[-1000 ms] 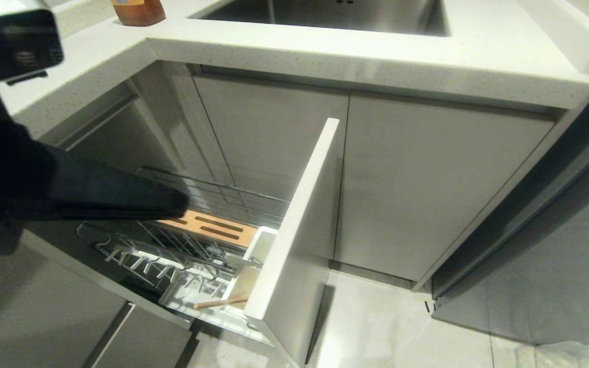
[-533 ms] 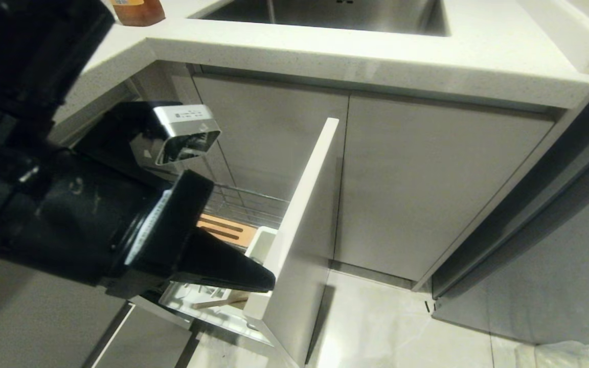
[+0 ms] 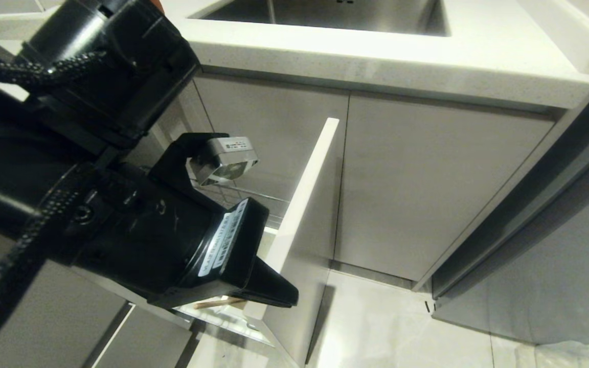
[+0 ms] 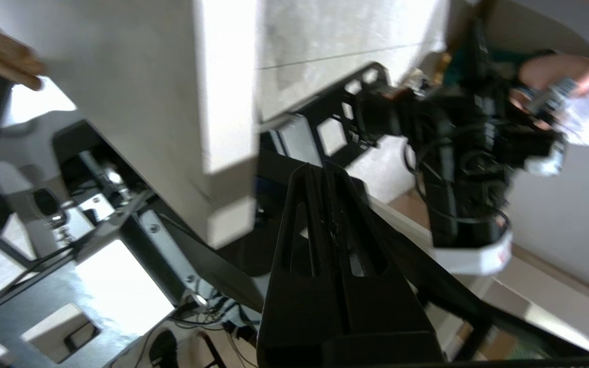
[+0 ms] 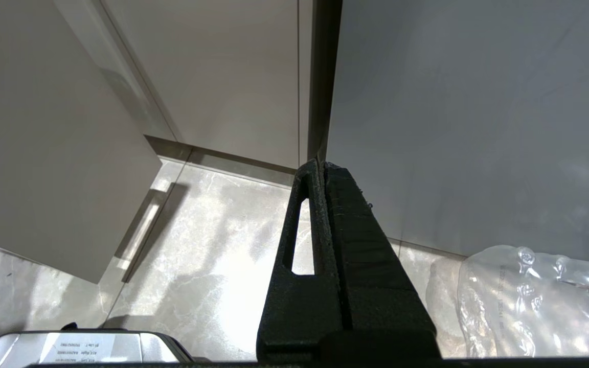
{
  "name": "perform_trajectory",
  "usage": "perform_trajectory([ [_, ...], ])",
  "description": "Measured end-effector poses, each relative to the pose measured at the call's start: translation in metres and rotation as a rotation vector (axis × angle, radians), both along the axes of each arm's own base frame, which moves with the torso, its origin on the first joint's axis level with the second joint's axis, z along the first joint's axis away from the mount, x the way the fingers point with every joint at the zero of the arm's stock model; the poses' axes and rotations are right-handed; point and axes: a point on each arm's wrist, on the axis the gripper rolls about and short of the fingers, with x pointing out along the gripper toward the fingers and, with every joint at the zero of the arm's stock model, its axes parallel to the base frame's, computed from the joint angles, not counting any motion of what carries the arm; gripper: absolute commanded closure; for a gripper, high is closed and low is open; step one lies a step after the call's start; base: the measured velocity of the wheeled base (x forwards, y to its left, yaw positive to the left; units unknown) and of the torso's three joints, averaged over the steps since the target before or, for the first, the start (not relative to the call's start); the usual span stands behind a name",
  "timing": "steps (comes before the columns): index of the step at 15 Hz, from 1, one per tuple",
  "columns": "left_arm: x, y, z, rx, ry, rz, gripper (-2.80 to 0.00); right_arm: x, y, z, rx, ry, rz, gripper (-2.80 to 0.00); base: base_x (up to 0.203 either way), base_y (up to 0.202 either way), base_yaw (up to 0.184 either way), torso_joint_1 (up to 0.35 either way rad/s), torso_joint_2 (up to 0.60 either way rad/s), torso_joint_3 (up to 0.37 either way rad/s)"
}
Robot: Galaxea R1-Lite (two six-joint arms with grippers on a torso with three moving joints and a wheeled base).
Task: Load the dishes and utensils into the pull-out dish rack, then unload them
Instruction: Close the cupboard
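The pull-out dish rack stands pulled out, and my left arm hides most of it. Its tall white front panel (image 3: 307, 204) and a bit of chrome wire (image 3: 253, 196) show. A pair of light-wooden chopsticks (image 3: 212, 303) lies low in the rack just behind the panel, and their blurred end (image 4: 3, 59) shows in the left wrist view. My left gripper (image 3: 290, 299) is shut and empty, with its tip over the panel's edge on its outer side. In its own view the left gripper (image 4: 322, 166) points past the panel's corner. The dishes are out of view.
A pale countertop (image 3: 376, 56) with a steel sink (image 3: 325, 13) runs above closed grey cabinet doors (image 3: 427, 179). My right gripper (image 5: 322, 164) hangs shut over the tiled floor (image 5: 197, 255) beside a clear plastic bag (image 5: 529, 301).
My left arm has swung forward and down across the rack. Its shut gripper went from above the wooden strip over the panel's edge to its outer side, and the arm now covers the rack.
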Motion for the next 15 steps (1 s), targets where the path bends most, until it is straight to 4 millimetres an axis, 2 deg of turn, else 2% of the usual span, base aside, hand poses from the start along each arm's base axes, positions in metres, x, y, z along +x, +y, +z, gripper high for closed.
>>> perform_trajectory([
  [7, 0.008, -0.005, -0.006, 0.12, -0.066, 0.095, 0.0, 0.0, 0.0, 0.0, 0.0, 0.0, 0.0, 0.0, 0.0, 0.0, 0.0, 0.0, 0.0, 0.0],
  [15, 0.009, 0.008, -0.005, 0.328, -0.186, 0.253, 0.0, 0.0, 0.0, 0.0, 0.0, 0.0, 0.0, 0.0, 0.0, 0.0, 0.0, 0.0, 0.0, 0.0],
])
